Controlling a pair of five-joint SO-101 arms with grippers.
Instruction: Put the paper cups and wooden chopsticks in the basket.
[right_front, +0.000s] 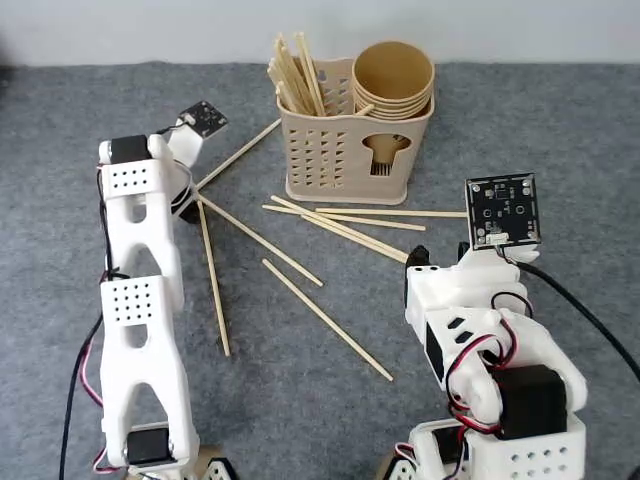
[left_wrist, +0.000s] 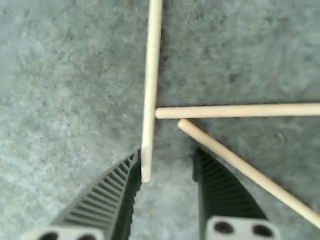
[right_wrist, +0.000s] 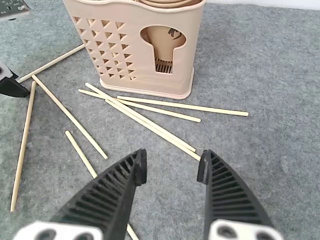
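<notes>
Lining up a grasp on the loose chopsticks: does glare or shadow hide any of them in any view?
High view: no glare; the loose chopsticks stand out against the grey mat. Left wrist view: soft shadow beside the chopstick at the left fingers. Right wrist view: thin shadows under the sticks near the basket, nothing hidden.

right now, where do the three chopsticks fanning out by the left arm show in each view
High view: three chopsticks left of centre, beside the left arm.
Left wrist view: ends meet just ahead of the fingers.
Right wrist view: the fan lies beside the basket.
Shared landmark: left fingers.
</notes>
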